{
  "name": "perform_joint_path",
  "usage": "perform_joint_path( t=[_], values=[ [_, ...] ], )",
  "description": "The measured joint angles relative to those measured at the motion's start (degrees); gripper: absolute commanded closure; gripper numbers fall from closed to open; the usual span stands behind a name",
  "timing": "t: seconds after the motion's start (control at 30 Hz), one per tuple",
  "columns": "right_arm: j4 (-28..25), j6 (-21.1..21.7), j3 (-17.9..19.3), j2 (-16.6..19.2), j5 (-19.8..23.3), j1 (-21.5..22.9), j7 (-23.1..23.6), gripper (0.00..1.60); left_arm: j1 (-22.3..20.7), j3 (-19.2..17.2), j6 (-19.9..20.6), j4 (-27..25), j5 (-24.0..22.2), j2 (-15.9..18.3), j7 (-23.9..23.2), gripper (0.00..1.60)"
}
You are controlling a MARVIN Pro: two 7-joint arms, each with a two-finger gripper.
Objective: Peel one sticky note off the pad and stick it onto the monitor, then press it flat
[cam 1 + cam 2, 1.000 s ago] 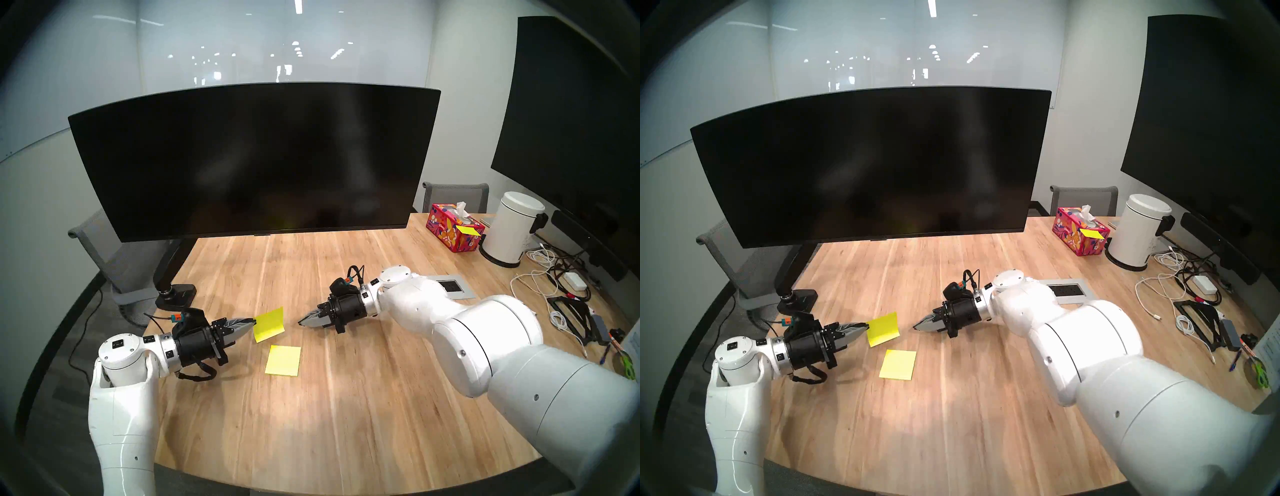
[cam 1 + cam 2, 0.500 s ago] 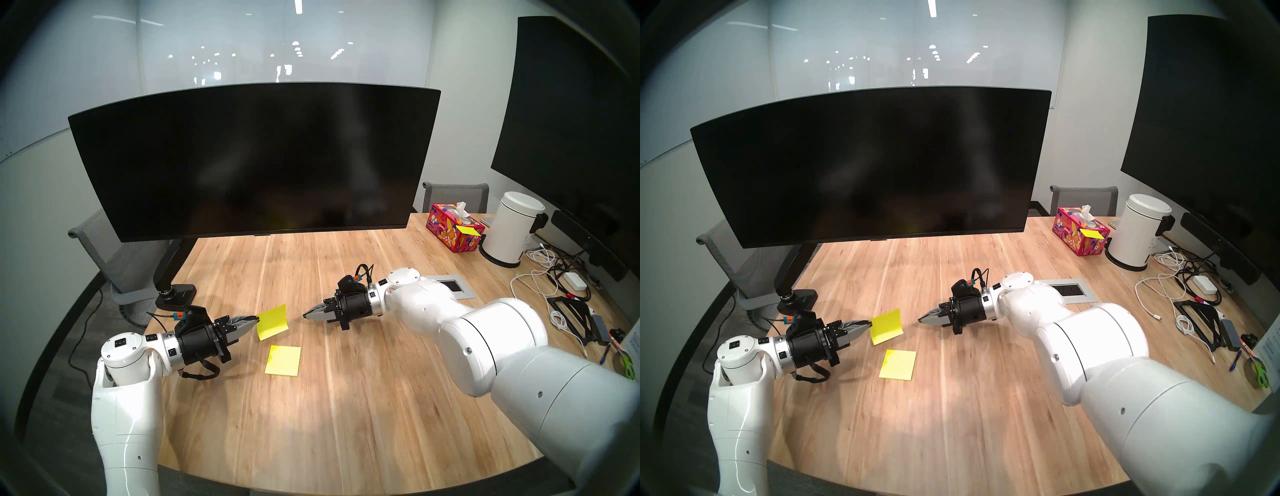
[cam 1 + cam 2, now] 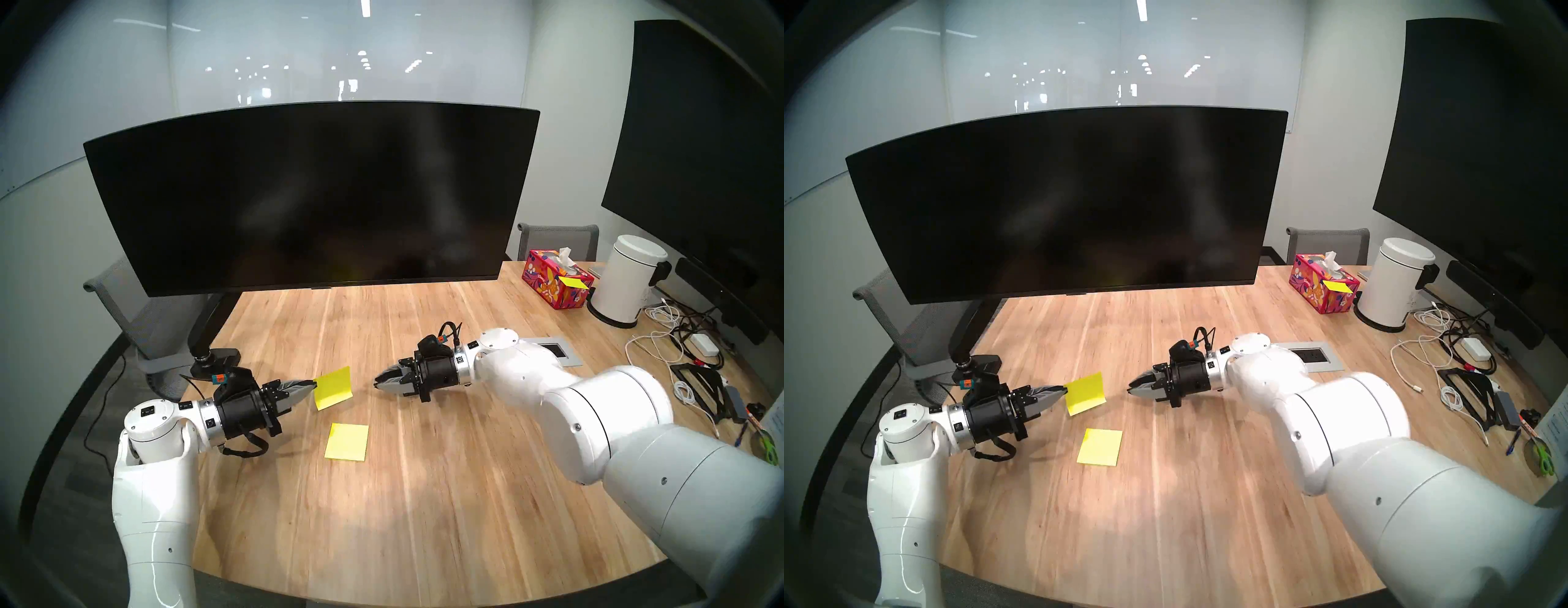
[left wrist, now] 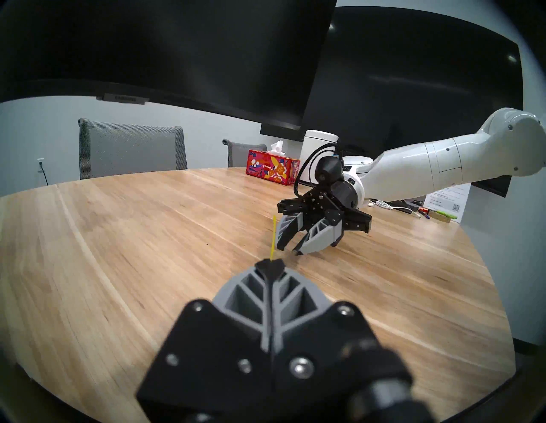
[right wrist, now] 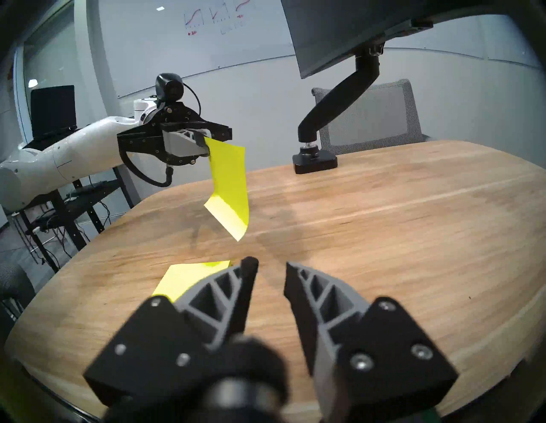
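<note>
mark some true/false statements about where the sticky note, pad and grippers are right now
1. The left gripper is shut on the sticky note. True.
2. The sticky note is stuck on the monitor. False: it hangs in the air, short of the screen.
3. The pad lies flat on the table. True.
4. The right gripper grips the pad. False: its jaws are parted and hold nothing.
5. A tissue box stands on the table's far right. True.
</note>
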Motion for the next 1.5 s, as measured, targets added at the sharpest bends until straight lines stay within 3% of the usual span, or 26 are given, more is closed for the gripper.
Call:
perform_joint_path(
  t=[0.63, 1.1, 1.5],
  values=[
    [-0.08, -1.46, 0.63, -0.31, -0.16, 0.75, -0.08, 0.0, -3.51, 1.83, 0.55, 1.06, 1.28, 2.56, -1.23, 1.6],
    [0.02, -2.64, 0.82, -0.42, -0.22, 0.67, -1.05, 0.0, -8.04, 5.71, 4.0, -2.95, 8.82, 6.46, 0.03, 1.6],
    [0.13, -3.81, 0.72, -0.4, -0.22, 0.47, -2.07, 0.0, -10.68, 9.45, 3.95, -6.21, 13.68, 10.04, -1.77, 1.6]
  ],
)
